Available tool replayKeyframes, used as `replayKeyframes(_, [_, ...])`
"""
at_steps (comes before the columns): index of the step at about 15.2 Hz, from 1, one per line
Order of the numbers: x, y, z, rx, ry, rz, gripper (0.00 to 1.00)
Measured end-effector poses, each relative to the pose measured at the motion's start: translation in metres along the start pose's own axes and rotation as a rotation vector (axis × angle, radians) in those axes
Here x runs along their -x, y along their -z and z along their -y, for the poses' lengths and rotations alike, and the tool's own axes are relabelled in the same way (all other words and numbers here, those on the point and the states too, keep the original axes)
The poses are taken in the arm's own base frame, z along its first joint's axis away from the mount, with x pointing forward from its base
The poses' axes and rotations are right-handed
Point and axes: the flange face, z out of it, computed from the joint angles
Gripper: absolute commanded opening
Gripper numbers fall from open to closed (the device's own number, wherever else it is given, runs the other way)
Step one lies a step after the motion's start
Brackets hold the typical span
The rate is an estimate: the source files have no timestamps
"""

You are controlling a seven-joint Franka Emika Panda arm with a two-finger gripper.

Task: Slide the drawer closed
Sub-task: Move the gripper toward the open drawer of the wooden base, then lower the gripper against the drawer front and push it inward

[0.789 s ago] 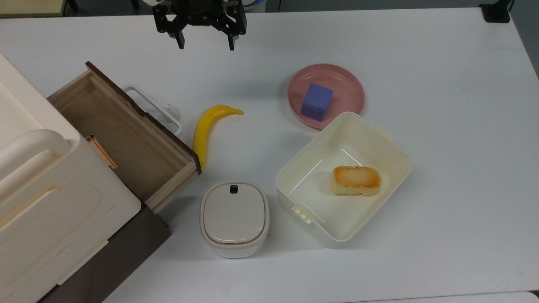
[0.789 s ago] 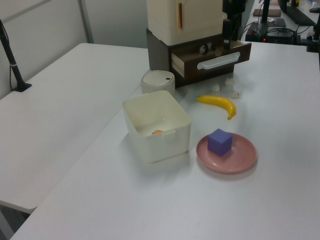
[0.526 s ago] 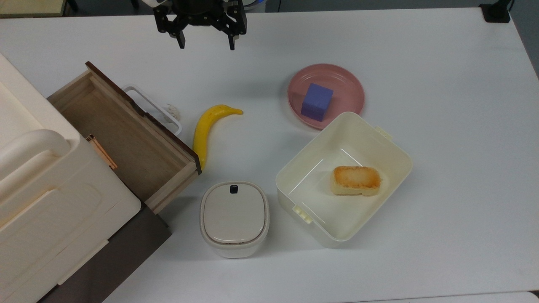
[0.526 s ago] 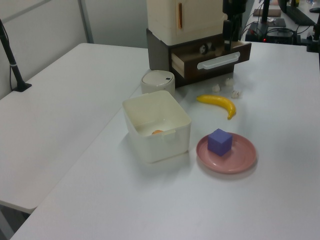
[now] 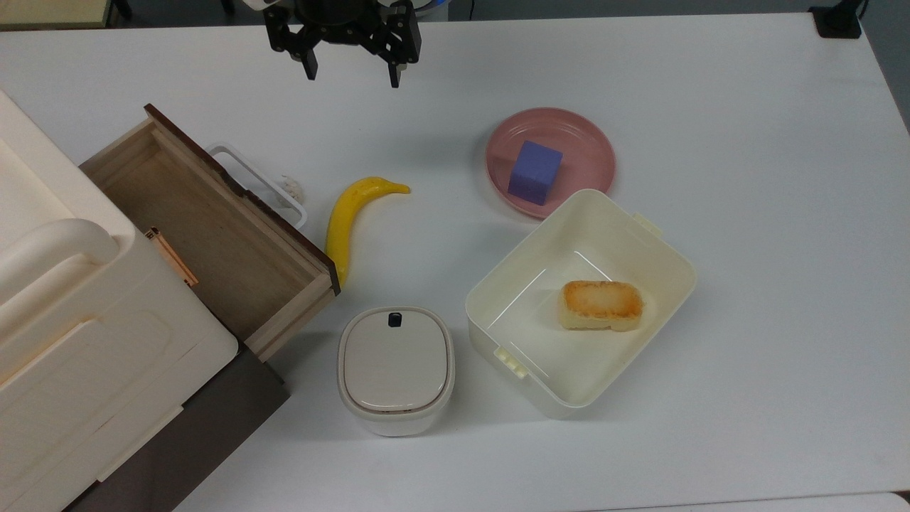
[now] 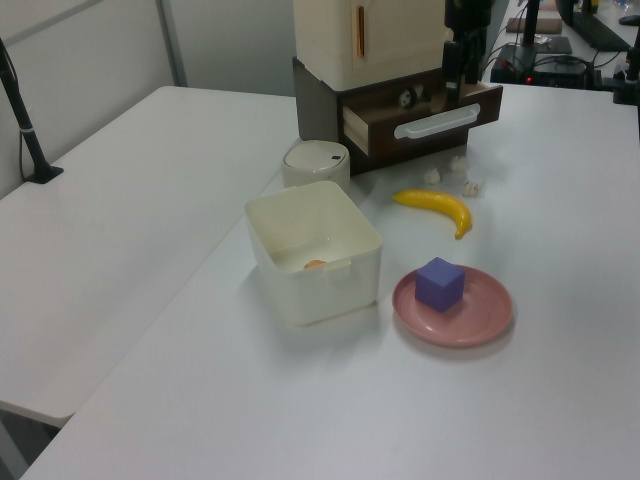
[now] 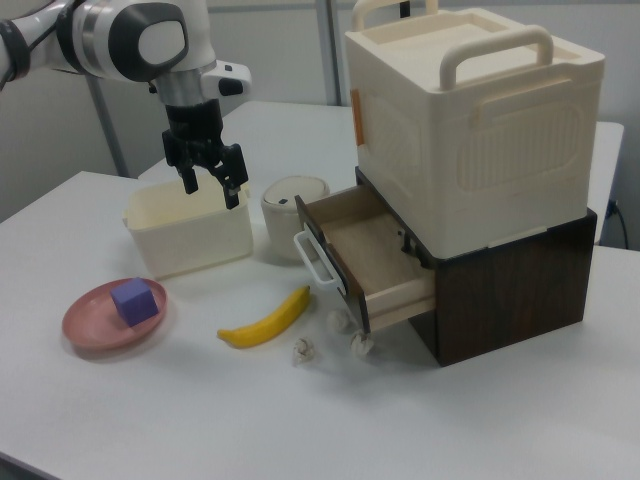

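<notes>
The open, empty tool hangs up high; the pulled-out drawer sits toward the top view's left.

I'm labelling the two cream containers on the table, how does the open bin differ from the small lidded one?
The open bin is bigger, rectangular and lidless, holding a toasted bread piece; the small lidded container is rounder, covered by a lid with a dark knob, its contents hidden. In the top view the lidded container stands nearer the drawer. Both are cream plastic and upright.
</notes>
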Motion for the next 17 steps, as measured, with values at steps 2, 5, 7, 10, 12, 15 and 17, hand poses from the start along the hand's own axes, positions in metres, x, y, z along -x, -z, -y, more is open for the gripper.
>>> replayKeyframes(2, [0.0, 0.0, 0.0, -0.001, -0.12, -0.003, 1.0])
replayKeyframes(5, [-0.006, 0.0, -0.003, -0.011, -0.38, -0.039, 0.9])
replayKeyframes(7, [-0.009, -0.008, -0.01, -0.016, -0.491, -0.049, 0.55])
replayKeyframes(10, [-0.012, -0.03, -0.018, -0.011, -0.555, -0.037, 0.0])
replayKeyframes(12, [-0.012, -0.032, -0.022, -0.011, -0.577, -0.035, 0.0])
replayKeyframes(15, [-0.019, -0.037, -0.042, -0.025, -0.63, -0.078, 0.0])
replayKeyframes(17, [-0.028, -0.06, -0.059, 0.0, -0.647, -0.098, 0.0])
